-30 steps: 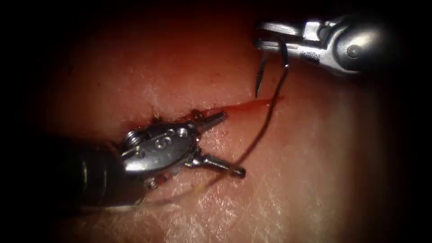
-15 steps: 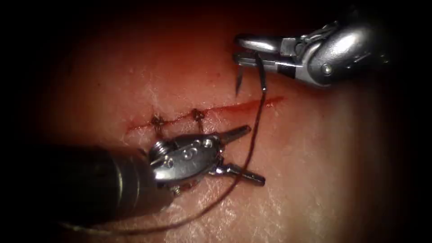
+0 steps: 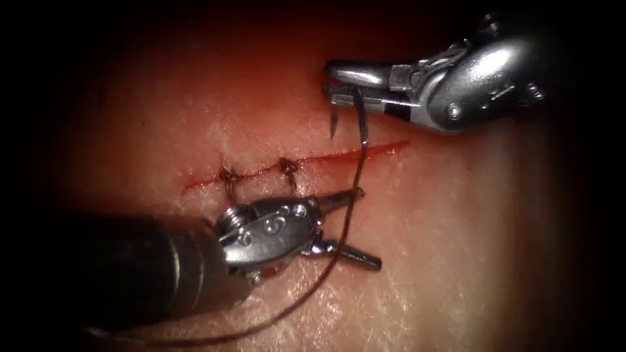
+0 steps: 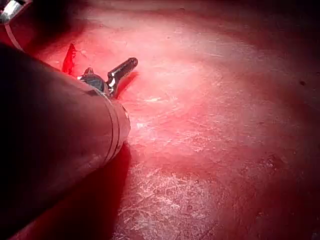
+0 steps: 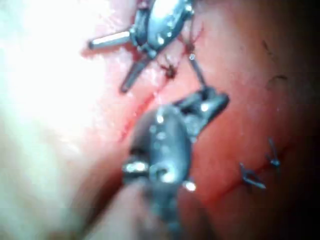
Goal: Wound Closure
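The cut (image 3: 339,156) runs across the tissue (image 3: 456,248), with two stitches (image 3: 228,175) (image 3: 287,166) on its left part and red fluid (image 3: 385,149) in its open right part. My right tool (image 3: 339,79) is shut on the curved needle (image 3: 357,104) at mid-curve. The needle hangs free above the tissue, just beyond the open part of the cut, tip down. Dark thread (image 3: 349,208) trails from the needle's tail across the cut and off to the lower left. My left tool (image 3: 368,228) stands open on the near side and holds nothing; the thread passes over its jaws.
In the right wrist view, my right tool (image 5: 210,102) sits over the cut, with the left tool (image 5: 117,62) spread open beyond it. Two more stitches (image 5: 250,176) (image 5: 272,156) sit on a separate line there. The left tool's shaft (image 4: 60,140) lies low over the tissue.
My right tool has carried the needle leftward and slightly lower, toward the cut. My left tool slid off the cut to its near side, then held still, jaws open throughout.
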Controlling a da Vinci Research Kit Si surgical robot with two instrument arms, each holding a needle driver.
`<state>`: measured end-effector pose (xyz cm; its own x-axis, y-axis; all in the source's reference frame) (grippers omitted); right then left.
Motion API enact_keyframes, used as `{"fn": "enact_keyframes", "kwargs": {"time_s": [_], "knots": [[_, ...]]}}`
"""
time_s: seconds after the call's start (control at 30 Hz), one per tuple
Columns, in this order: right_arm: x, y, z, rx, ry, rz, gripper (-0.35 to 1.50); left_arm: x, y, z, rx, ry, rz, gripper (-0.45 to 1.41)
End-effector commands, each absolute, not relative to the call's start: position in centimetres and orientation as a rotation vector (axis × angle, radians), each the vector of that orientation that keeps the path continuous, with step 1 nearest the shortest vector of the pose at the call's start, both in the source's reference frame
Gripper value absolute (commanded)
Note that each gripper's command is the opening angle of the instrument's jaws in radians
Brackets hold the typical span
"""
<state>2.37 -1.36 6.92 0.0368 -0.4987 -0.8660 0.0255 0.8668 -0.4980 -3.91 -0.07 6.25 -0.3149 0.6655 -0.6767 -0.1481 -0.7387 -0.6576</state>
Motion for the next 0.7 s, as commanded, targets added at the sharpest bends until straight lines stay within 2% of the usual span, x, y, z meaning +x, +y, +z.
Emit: {"fn": "enact_keyframes", "kwargs": {"time_s": [0.03, 0.7], "knots": [[2.46, -1.39, 6.97, -0.394, 1.492, -0.418, -0.35, -3.97, -0.11, 6.32, -1.413, -0.670, 2.088, 0.76], [2.52, -1.47, 6.93, -0.424, 1.479, -0.453, -0.35, -3.88, -0.11, 6.48, -1.401, -0.693, 2.085, 0.71]]}}
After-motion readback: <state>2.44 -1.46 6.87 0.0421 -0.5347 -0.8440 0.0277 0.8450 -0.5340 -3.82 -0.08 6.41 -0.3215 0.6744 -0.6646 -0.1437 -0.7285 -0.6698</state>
